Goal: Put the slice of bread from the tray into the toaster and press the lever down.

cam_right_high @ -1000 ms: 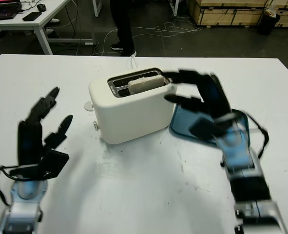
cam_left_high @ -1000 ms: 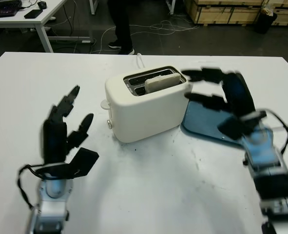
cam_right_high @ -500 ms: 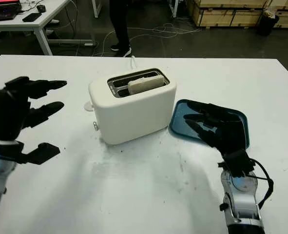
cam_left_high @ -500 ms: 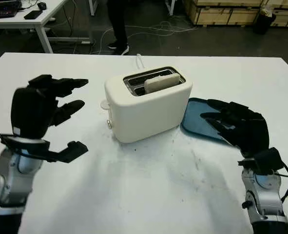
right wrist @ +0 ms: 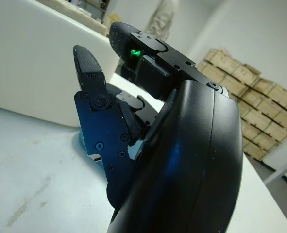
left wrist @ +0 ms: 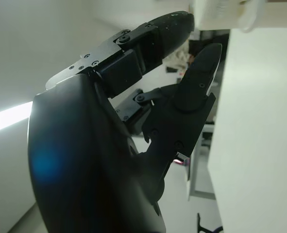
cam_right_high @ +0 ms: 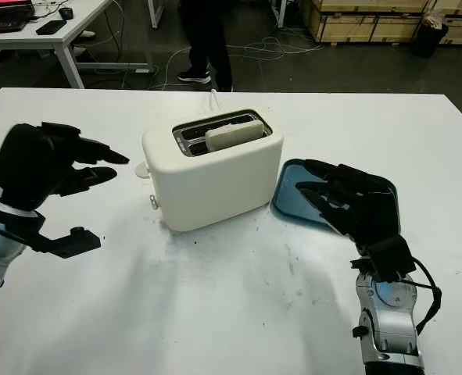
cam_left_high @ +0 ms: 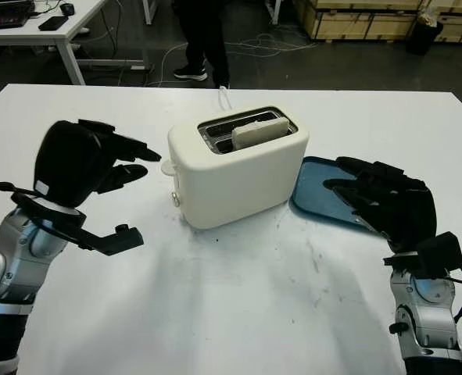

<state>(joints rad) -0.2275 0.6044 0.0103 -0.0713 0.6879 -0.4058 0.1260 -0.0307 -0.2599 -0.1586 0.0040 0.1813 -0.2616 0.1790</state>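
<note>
- Pale, rectangular slice of bread: standing in the nearer slot of the toaster, top edge showing above the slot; not on the tray.
- Cream-white, rounded two-slot plastic toaster: upright near the middle of the table, set at an angle; the farther slot shows only its metal guides.
- Small cream lever knob: projecting from the toaster's end face on the left-hand side, high on that face, so not pressed down.
- Dark blue, shallow rectangular tray: flat on the table just beside the toaster's other end, nothing lying on the part that shows.
- Black three-finger left hand: raised above the table beside the toaster's lever end, released and holding nothing, fingertips pointing toward the lever, near it but apart from it. In the left wrist view the fingers reach toward the toaster wall with the knob just beyond them.
- Black three-finger right hand: over the tray's near part, released and holding nothing, fingers directed toward the toaster, apart from it.
- White flat table: carries toaster and tray; faint dark scuff marks on its surface.
- White power cord: runs from behind the toaster over the far table edge.
- Person in dark trousers and shoes: standing on the floor beyond the table.
- Stacked wooden crates: at the far side of the room.
</note>
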